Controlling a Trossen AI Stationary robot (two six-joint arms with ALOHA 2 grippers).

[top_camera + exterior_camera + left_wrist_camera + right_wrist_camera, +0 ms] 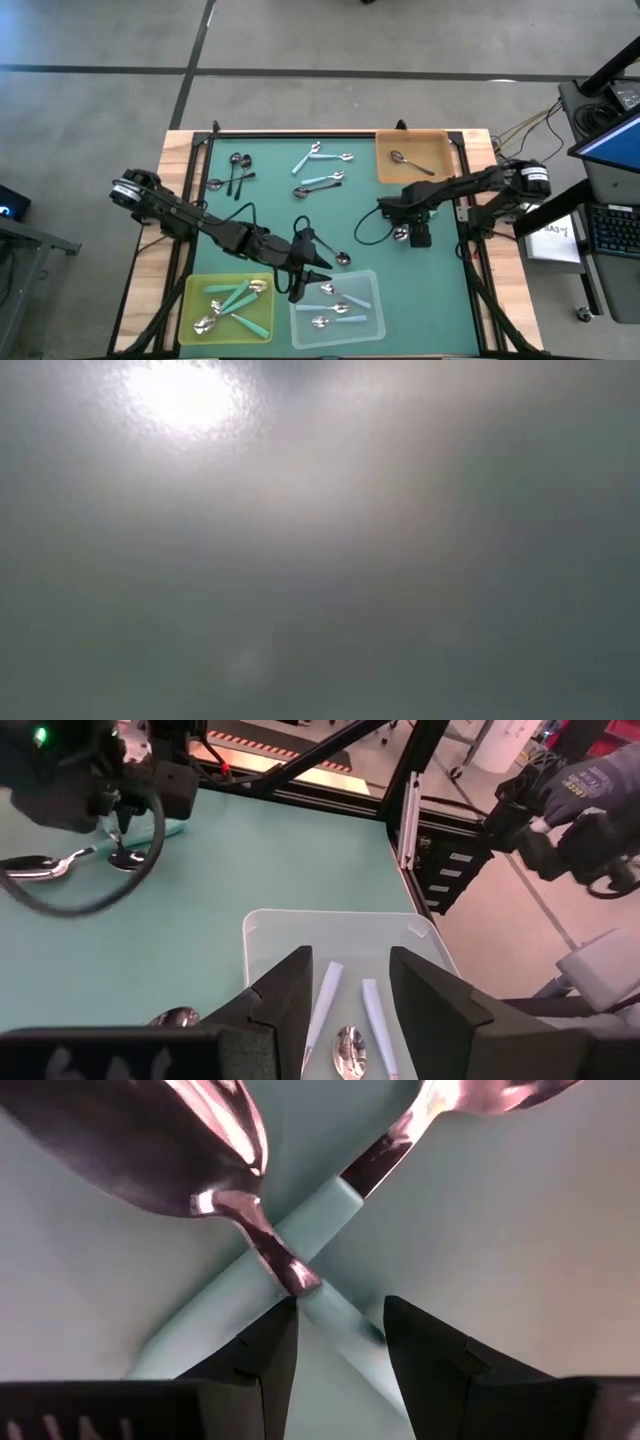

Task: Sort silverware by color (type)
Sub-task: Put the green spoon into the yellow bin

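Small spoons with shiny silver bowls and thin coloured handles lie scattered on a green table (270,190).

Near the far edge, two black-handled spoons (238,172) lie side by side, long axes running roughly near to far, bowls at the far end. To their right, several light blue spoons (320,180) lie loosely, most angled diagonally or across the table with bowls toward the right.

An orange tray (440,172) in the far right corner holds one black spoon (408,163) lying diagonally, bowl toward the far left. A yellow tray (262,322) at the near edge holds teal spoons (232,300) heaped crosswise. Beside it, a clear tray (372,322) holds light blue spoons (335,305) lying mostly across the table.

The left gripper (300,285) hangs at the clear tray's far-left corner, fingers (425,990) spread apart with nothing between them, above two pale handles.

The right gripper (415,235) sits low over the table's right middle. Its fingers (425,1345) stand apart, straddling a light blue handle (325,1205). Two spoons cross there like an X, their bowls pointing away from the gripper.

The low view is a grey blur.
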